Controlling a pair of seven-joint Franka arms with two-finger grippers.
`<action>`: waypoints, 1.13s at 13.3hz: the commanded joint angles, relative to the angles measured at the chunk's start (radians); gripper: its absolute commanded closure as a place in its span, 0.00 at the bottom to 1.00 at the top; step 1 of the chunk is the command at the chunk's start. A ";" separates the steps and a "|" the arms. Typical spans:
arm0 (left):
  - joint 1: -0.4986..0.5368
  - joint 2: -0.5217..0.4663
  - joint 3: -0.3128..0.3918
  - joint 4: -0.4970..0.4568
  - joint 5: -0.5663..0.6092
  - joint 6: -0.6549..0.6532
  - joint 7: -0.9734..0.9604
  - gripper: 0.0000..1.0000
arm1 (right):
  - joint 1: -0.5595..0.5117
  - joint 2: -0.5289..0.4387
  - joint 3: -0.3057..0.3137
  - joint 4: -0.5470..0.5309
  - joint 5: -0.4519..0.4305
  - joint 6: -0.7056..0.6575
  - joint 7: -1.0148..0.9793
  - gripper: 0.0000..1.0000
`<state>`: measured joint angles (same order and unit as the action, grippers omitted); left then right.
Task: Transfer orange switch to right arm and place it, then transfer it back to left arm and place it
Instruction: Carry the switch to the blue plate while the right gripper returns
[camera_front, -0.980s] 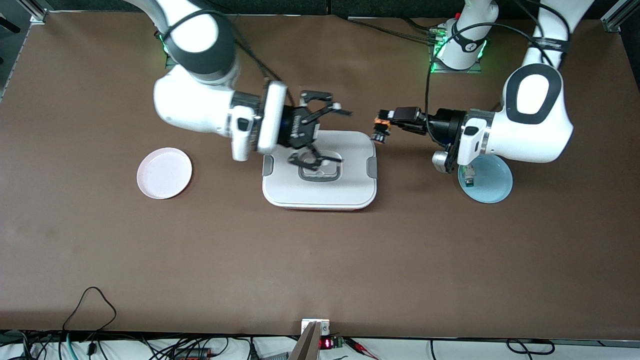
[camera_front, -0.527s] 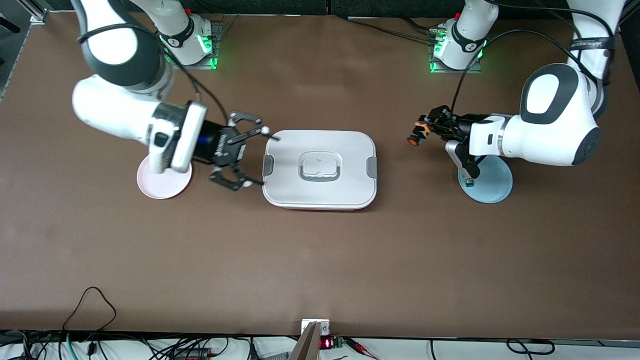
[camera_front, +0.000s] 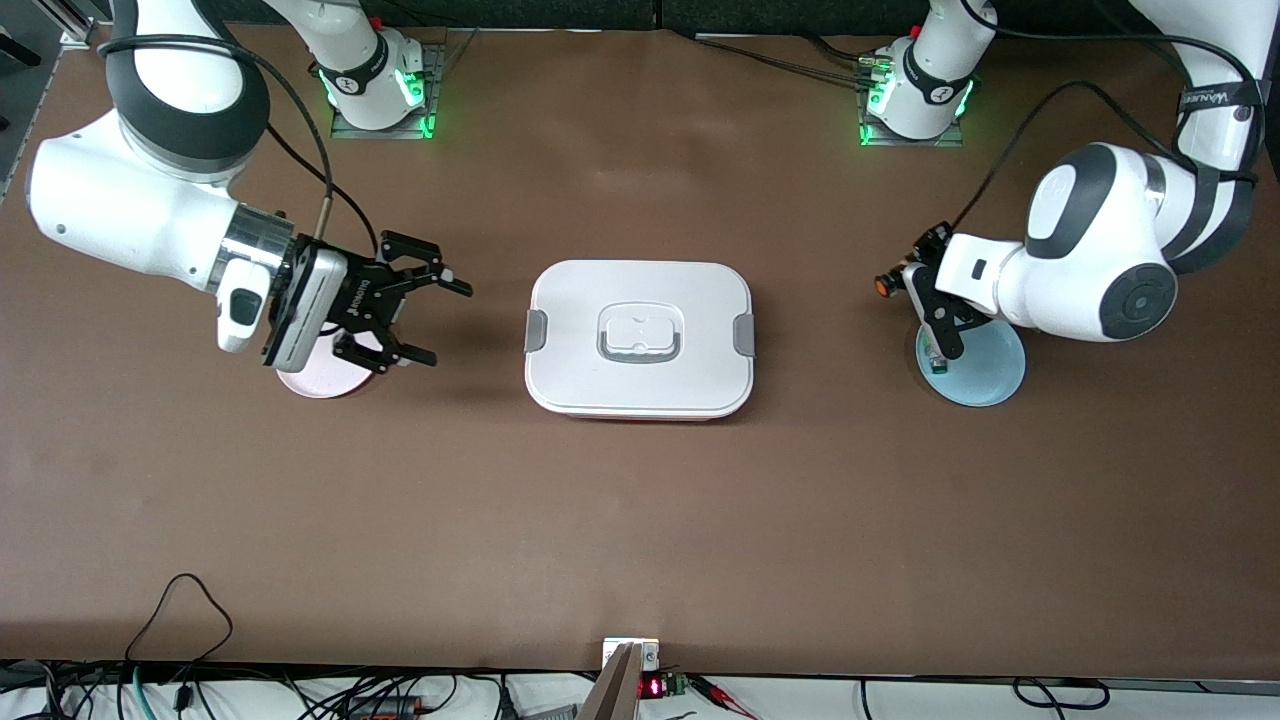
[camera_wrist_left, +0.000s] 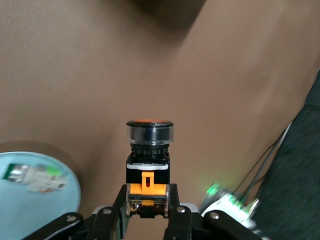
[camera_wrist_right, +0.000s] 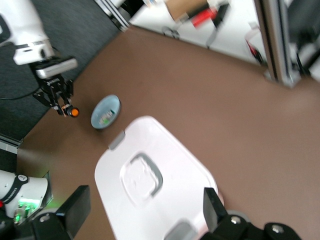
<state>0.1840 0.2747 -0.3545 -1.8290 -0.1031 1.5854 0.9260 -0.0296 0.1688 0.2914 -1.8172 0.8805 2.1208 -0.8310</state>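
The orange switch (camera_front: 884, 286) is a small black block with an orange cap. My left gripper (camera_front: 895, 282) is shut on it, holding it in the air over the table beside the blue plate. In the left wrist view the switch (camera_wrist_left: 149, 150) stands up between the fingers, gripped at its orange base. My right gripper (camera_front: 445, 325) is open with nothing in it. It hangs over the table between the pink plate and the white box (camera_front: 640, 290). The right wrist view looks past the open right gripper (camera_wrist_right: 145, 210) at the box (camera_wrist_right: 180, 170) and the distant switch (camera_wrist_right: 74, 113).
The box stands mid-table, with its lid shut. A pink plate (camera_front: 320, 383) lies under the right wrist. A blue plate (camera_front: 985, 365) at the left arm's end holds a small white-and-green component (camera_front: 937, 355). Cables run along the table edge nearest the front camera.
Both arms have drawn back from the box toward their own ends of the table. The left gripper has kept hold of the switch, and the right gripper has stayed open.
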 joint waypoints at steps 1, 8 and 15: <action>0.017 0.027 -0.004 -0.012 0.088 0.063 0.152 0.89 | -0.038 -0.028 0.011 -0.016 -0.197 -0.092 0.207 0.00; 0.165 0.067 -0.001 -0.141 0.244 0.365 0.454 0.90 | -0.041 -0.107 -0.006 0.088 -0.644 -0.465 0.810 0.00; 0.264 0.182 0.002 -0.194 0.301 0.585 0.551 0.91 | -0.046 -0.130 -0.112 0.187 -0.814 -0.607 0.753 0.00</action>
<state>0.4403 0.4589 -0.3426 -2.0026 0.1648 2.1327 1.4733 -0.0667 0.0469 0.2045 -1.6459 0.1445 1.5234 -0.0625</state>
